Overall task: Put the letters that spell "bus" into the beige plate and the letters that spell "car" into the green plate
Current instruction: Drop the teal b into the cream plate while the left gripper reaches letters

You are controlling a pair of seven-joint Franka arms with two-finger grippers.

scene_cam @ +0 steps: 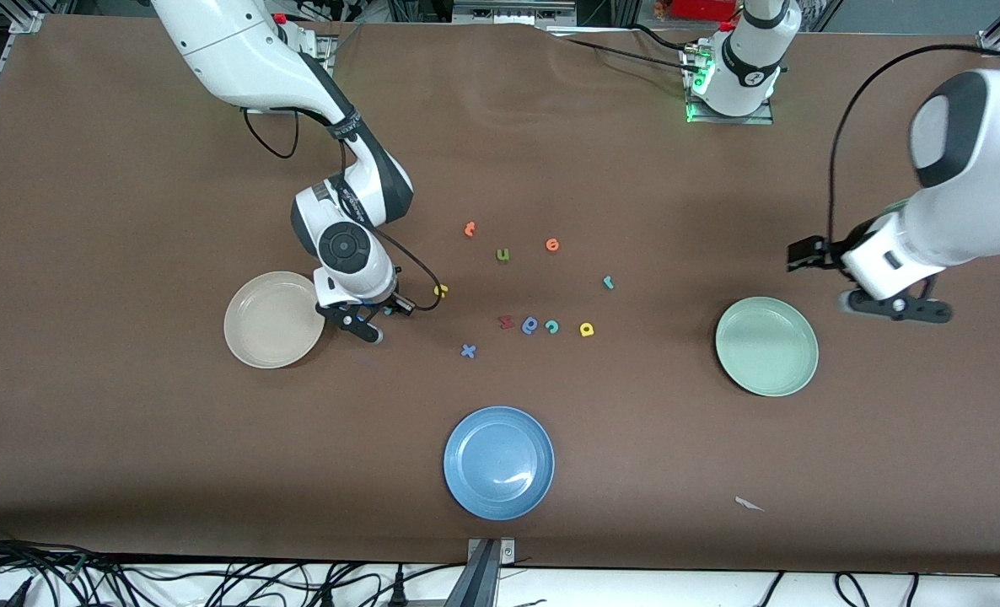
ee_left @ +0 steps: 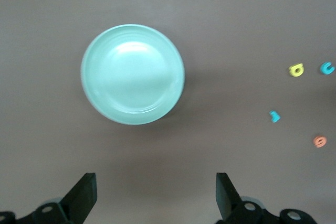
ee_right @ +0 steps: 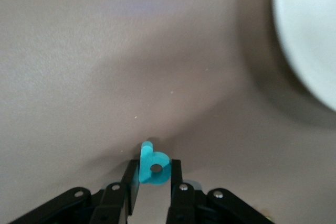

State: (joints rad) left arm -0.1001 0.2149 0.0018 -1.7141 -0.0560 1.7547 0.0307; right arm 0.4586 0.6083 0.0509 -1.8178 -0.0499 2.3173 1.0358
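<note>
Beside beige plate (scene_cam: 273,319): right gripper (scene_cam: 371,320) pinching teal b (ee_right: 153,167) (foam: light, squashy, so grip flat faces gently). Mid-table: c (scene_cam: 551,326), a (scene_cam: 586,329), r (scene_cam: 608,282) loose. Near green plate (scene_cam: 766,346): left gripper (ee_left: 155,195) moves, spread wide.

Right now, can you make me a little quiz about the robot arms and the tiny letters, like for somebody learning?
1. True or false: the right gripper holds the teal b in its jaws.
2. Which plate is the right gripper beside: A beige plate, B green plate, C blue plate?
3. Fill in: the left gripper moves with its jaws ____ near the green plate.

Key: 1 true; 2 A; 3 open.
</note>
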